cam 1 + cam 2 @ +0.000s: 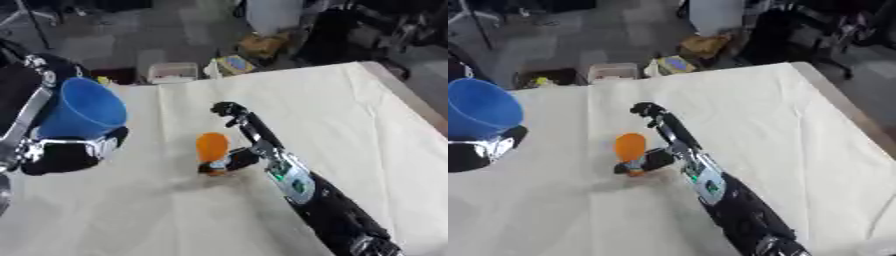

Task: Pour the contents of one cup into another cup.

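Blue cup raised at left, orange cup at centre

Blue cup (83, 107) up at the left edge of the frame, lifted clear of the counter (350, 115), mouth tipped toward the camera so the inside wall shows. Held from below by the left hand (74, 152), black and silver, fingers curled round the cup's lower part. Cannot tell whether anything lies inside.

Orange cup (212, 146) near the middle of the frame, smaller, low over the pale cloth covering the counter, upright, the hand's dark thumb in front of its lower part. Cannot tell if its base touches the cloth. Right hand (236, 159) open by the orange cup on its right side, thumb and part of the hand against it, with further dark fingers (229, 111) reaching up and away toward the top of the frame. Right forearm running down to the lower right corner, black with a green and silver patch along it.

Blue and orange cups well apart, blue higher and further left.

Beyond the counter's far edge, at the top of the frame: grey floor, a pale box (172, 72), a yellow and blue item (234, 64), a brownish bundle (262, 45), dark equipment in the upper right corner
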`<state>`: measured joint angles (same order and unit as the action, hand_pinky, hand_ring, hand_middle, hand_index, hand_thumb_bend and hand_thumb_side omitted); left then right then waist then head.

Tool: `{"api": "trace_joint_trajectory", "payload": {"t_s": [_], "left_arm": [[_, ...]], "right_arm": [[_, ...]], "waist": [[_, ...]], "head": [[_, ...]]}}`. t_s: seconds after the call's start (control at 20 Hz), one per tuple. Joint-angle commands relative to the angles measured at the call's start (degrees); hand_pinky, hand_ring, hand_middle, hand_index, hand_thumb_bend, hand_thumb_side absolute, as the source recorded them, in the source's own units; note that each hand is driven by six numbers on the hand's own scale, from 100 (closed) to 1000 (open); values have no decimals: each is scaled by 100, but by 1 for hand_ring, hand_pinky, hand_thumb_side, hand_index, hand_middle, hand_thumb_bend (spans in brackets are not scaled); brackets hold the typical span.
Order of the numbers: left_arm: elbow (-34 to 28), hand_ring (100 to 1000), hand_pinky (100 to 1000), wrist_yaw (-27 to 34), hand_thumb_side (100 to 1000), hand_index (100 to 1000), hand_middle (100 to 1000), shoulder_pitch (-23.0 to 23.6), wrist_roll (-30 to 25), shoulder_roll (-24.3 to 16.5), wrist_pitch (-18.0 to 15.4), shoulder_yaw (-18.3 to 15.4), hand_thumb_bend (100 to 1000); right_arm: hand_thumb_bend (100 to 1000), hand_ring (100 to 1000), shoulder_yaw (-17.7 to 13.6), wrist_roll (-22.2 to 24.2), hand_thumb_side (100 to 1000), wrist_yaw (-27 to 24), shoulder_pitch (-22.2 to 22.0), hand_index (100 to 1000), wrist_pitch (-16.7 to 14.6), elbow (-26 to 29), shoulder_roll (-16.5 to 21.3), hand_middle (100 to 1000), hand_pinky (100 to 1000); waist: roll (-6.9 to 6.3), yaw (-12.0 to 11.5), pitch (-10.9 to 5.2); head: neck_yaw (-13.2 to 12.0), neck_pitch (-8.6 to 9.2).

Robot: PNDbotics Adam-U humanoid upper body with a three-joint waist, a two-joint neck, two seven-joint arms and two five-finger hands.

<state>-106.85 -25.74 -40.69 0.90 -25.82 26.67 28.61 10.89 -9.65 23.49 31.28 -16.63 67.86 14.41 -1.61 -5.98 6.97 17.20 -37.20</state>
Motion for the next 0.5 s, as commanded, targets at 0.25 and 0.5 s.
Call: {"api": "trace_joint_trajectory", "payload": {"t_s": [0.25, 0.5], "left_arm": [[1671, 237, 318, 2621, 273, 425, 129, 48, 2380, -119, -957, 250, 378], [2787, 266, 373, 3008, 308, 447, 150, 41, 3028, 182, -1650, 347, 473]], "right_arm": [[852, 753, -571, -1395, 377, -1154, -415, 740, 714, 891, 132, 752, 608], [840, 775, -905, -2319, 387, -1340, -530, 747, 938, 1464, 128, 778, 629]], "waist": [[76, 108, -18], [137, 184, 9]], "head": [[-137, 74], [-198, 106]]}}
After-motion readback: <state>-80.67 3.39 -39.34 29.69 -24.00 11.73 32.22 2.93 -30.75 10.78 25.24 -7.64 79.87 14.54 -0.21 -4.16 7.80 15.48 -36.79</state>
